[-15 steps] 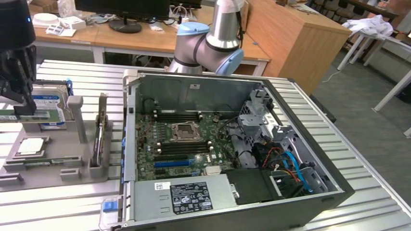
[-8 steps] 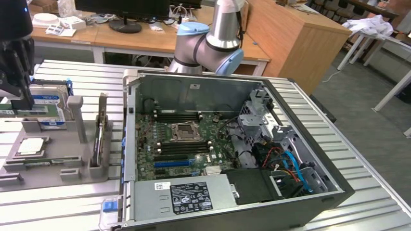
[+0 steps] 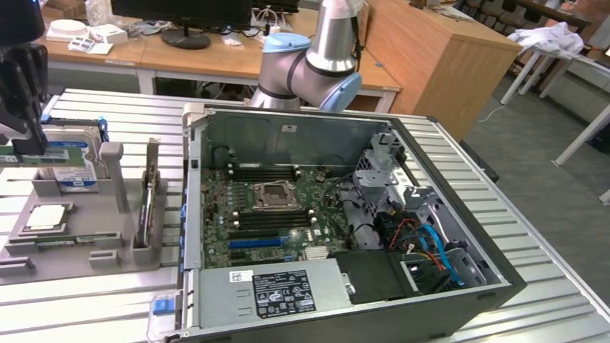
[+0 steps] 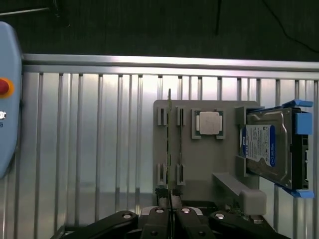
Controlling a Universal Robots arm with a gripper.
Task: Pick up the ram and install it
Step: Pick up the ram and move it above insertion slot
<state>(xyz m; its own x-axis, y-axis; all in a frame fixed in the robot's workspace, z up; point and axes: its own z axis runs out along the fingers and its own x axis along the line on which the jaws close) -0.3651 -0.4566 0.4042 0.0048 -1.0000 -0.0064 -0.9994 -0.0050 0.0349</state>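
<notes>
The ram (image 3: pixel 50 155) is a slim green stick. My gripper (image 3: pixel 23 143) is shut on it and holds it above the grey parts holder (image 3: pixel 86 229) at the exterior view's left. In the wrist view the ram (image 4: pixel 169 144) shows edge-on as a thin line running out from my gripper (image 4: pixel 170 211), over the holder (image 4: pixel 204 164). The open computer case (image 3: pixel 196 179) lies to the right of the holder. Its motherboard (image 3: pixel 286 214) faces up, with long black memory slots (image 3: pixel 262 172) on either side of the processor socket (image 3: pixel 273 194).
A silver-and-blue hard drive (image 4: pixel 266 147) stands on edge in the holder, and a processor chip (image 4: pixel 208 123) lies flat beside it. A ribbed metal table (image 3: pixel 114 107) carries everything. Cables (image 3: pixel 429 243) and a drive cage fill the case's right side. Desks stand behind.
</notes>
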